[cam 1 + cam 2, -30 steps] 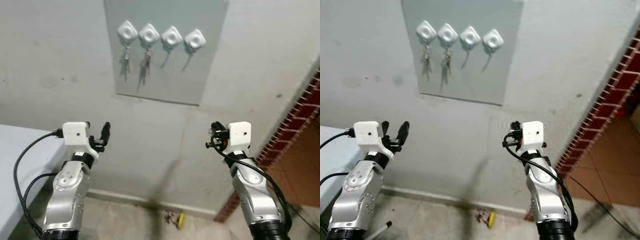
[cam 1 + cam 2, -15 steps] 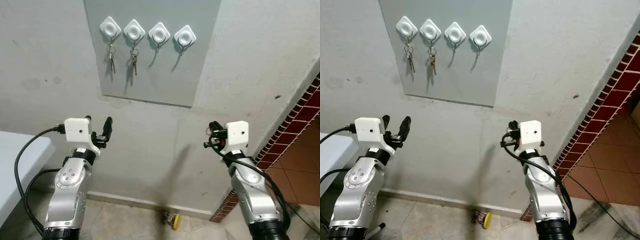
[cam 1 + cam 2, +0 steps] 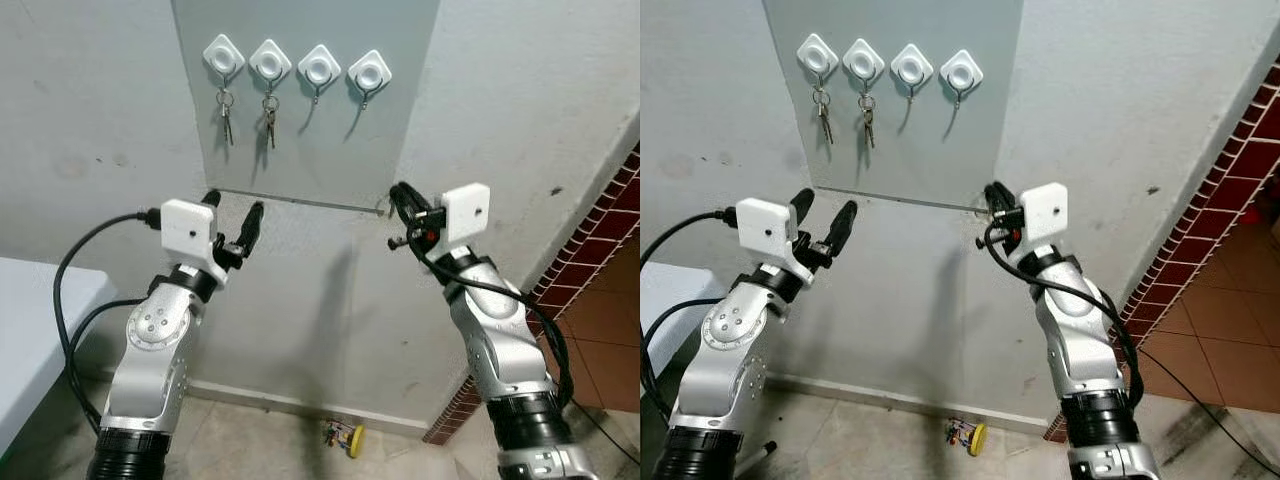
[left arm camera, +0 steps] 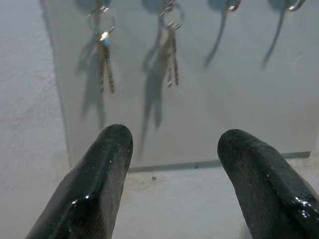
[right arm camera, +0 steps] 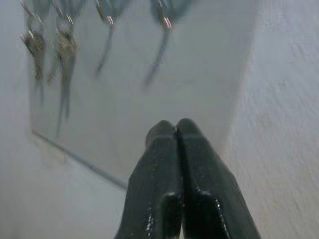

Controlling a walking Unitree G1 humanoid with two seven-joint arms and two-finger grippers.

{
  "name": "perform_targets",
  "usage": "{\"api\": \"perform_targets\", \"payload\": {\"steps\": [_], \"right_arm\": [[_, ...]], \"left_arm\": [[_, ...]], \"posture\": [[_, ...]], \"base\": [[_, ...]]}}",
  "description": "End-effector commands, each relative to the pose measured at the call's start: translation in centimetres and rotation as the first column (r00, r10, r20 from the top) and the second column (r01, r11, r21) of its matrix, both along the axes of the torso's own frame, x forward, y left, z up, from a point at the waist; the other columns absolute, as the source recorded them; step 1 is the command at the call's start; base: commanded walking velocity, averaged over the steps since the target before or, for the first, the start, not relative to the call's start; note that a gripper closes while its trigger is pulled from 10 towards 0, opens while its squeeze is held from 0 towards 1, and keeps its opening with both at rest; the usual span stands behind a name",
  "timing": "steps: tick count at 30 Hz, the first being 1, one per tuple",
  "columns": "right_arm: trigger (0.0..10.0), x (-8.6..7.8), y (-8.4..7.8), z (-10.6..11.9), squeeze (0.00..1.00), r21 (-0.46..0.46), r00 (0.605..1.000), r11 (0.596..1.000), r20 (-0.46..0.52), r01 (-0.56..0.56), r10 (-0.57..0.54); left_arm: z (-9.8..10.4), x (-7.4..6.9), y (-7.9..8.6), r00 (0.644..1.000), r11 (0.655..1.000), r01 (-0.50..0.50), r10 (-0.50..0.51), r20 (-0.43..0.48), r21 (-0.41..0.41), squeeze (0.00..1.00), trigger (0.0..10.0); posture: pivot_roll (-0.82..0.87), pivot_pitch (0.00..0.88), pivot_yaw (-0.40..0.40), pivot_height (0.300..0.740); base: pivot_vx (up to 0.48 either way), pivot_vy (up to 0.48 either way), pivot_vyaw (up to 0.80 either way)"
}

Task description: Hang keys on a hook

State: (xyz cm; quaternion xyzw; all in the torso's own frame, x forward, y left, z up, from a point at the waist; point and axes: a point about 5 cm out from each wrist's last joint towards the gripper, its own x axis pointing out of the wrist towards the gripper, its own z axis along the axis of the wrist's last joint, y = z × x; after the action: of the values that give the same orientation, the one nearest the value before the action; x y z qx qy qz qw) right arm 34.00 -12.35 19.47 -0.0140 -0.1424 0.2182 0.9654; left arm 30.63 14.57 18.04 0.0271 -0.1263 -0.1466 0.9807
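Observation:
Four white diamond-shaped hooks sit in a row on a grey wall panel (image 3: pixel 300 150). A bunch of keys (image 3: pixel 227 112) hangs from the first hook (image 3: pixel 224 54). Another bunch of keys (image 3: pixel 270 115) hangs from the second hook (image 3: pixel 269 60). The third hook (image 3: pixel 318 64) and fourth hook (image 3: pixel 368 71) are bare. My left gripper (image 3: pixel 232 208) is open, raised just below the panel under the hung keys. My right gripper (image 3: pixel 397 192) is shut at the panel's lower right edge; in the right wrist view its fingertips (image 5: pixel 174 127) press together with nothing visible between them.
A small bunch with a yellow tag (image 3: pixel 346 437) lies on the floor at the foot of the wall. A white table (image 3: pixel 30 320) stands at the left. A red brick wall edge (image 3: pixel 600 250) and tiled floor are at the right.
Both arms have risen toward the panel, the left gripper up and to the right, the right gripper up and to the left. The view shifted earlier; the keys have not moved.

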Motion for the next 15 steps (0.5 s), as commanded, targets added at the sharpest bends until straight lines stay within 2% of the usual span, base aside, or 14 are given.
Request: {"api": "perform_targets", "payload": {"steps": [1, 4, 8, 15], "right_arm": [[10.0, 0.3, 0.3, 1.1, 0.00, 0.023, 0.999, 1.000, 0.035, -0.021, 0.020], [10.0, 1.0, 1.2, 1.9, 0.00, 0.029, 0.997, 0.998, 0.057, -0.059, 0.057], [10.0, 1.4, 1.8, 2.4, 0.00, 0.031, 0.995, 0.997, 0.063, -0.077, 0.075], [10.0, 2.6, 3.9, 4.2, 0.00, 0.077, 0.986, 0.987, 0.100, -0.141, 0.133]], "left_arm": [[0.7, 0.2, -0.4, 0.999, 0.999, 0.021, -0.021, 0.025, 0.026, 0.00, 10.0], [1.2, 0.4, -0.7, 0.999, 0.999, 0.032, -0.032, 0.028, 0.005, 0.00, 10.0], [1.3, 0.5, -0.9, 0.999, 0.999, 0.035, -0.035, 0.031, 0.010, 0.00, 10.0], [2.2, 0.7, -1.1, 0.998, 0.999, 0.041, -0.041, 0.055, 0.013, 0.00, 10.0]], "posture": [[-0.10, 0.028, -0.028, 0.740], [-0.10, 0.028, -0.025, 0.740], [-0.10, 0.029, -0.024, 0.740], [-0.08, 0.031, -0.029, 0.740]], "base": [[0.000, 0.000, 0.00], [0.000, 0.000, 0.00], [0.000, 0.000, 0.00], [0.000, 0.000, 0.00]]}}
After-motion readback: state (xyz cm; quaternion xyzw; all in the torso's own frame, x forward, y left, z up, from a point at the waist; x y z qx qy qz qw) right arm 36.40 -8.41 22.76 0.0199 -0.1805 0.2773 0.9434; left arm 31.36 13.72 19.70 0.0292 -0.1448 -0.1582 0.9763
